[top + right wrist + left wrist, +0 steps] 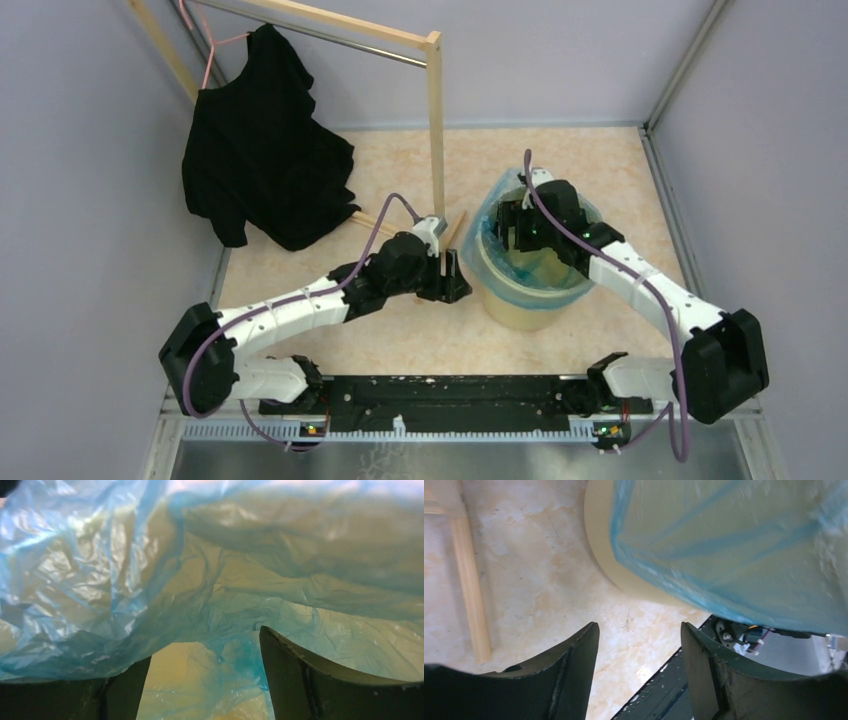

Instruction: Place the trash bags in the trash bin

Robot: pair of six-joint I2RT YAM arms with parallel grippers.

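Note:
The pale yellow trash bin (525, 305) stands on the table right of centre, lined with a thin translucent blue trash bag (500, 205) whose edge hangs over the rim. My right gripper (520, 228) reaches into the bin's mouth; in the right wrist view its jaws are open, with bag film (150, 580) draped over the left finger (75, 695). My left gripper (452, 283) is open and empty beside the bin's left wall. The left wrist view shows the bin (599, 540) and the bag (734, 545) just ahead.
A wooden rack with an upright post (436, 130) stands just behind my left gripper, and its base bar (469, 580) lies on the table. A black shirt (262, 150) hangs on a pink hanger at the back left. Grey walls close both sides.

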